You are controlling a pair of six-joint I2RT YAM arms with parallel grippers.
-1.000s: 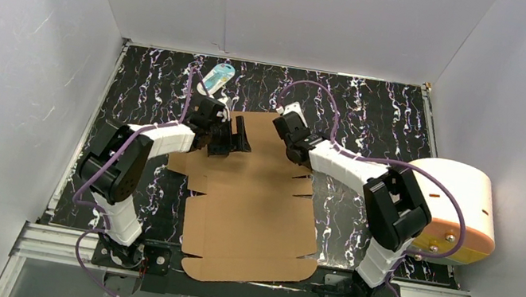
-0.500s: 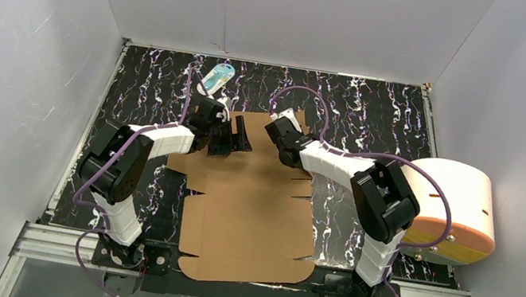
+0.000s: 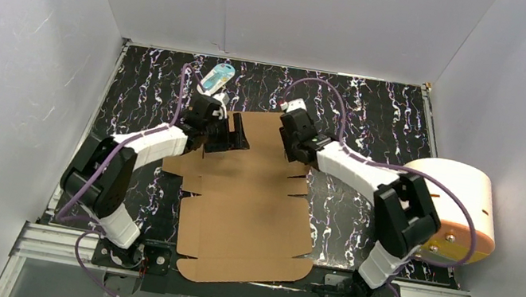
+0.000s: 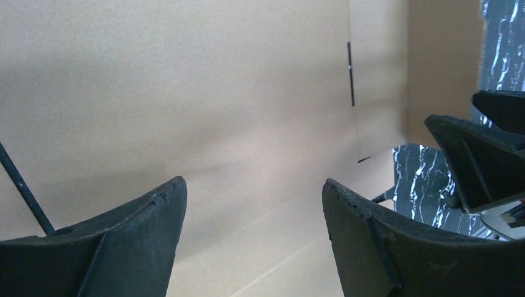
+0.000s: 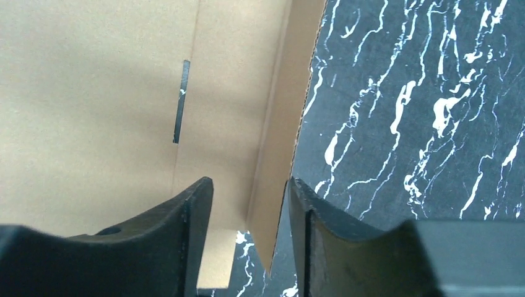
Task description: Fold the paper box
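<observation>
Marbled tabletop, right gripper — newly opened

The paper box lies mostly flat on the table, and its near end reaches the near edge. The left gripper and right gripper are over its far end, perhaps touching it.
</observation>
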